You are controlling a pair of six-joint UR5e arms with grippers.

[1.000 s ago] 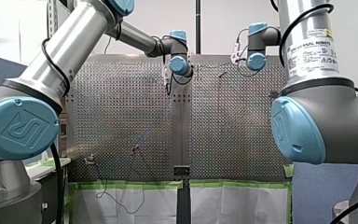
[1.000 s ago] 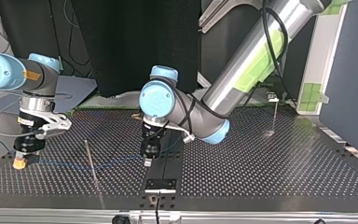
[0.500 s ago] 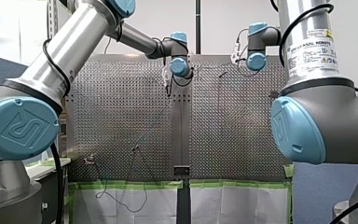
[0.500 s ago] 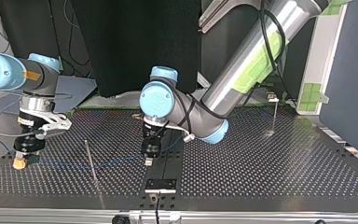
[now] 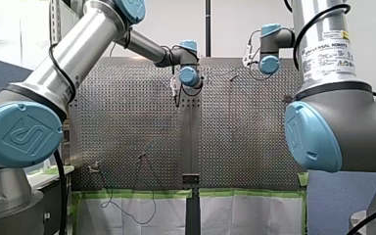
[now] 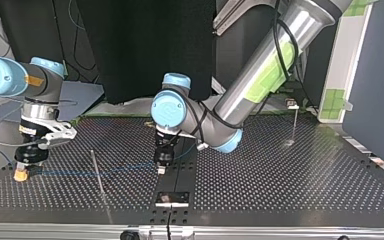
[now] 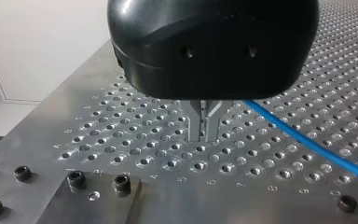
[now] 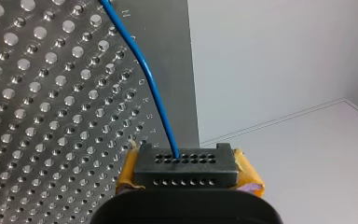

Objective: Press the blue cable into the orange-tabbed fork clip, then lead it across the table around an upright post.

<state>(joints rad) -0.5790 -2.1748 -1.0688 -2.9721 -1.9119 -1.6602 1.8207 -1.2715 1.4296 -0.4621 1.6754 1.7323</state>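
Nearly taut blue cable, left tool pinching it, right tool pinching its block.

In the top view the cable runs over the table from the right gripper at left, past a post, to the left gripper midway.

The top view's right half of the table lies open, broken only by a thin far post near the back edge. The robot's left arm slants down over the middle. Its left gripper hangs low over the centre strip, just behind a bolted block at the near edge. From there the blue cable is strung low to the right gripper at the left corner, barring that side. A slim near post crosses this line in the view.
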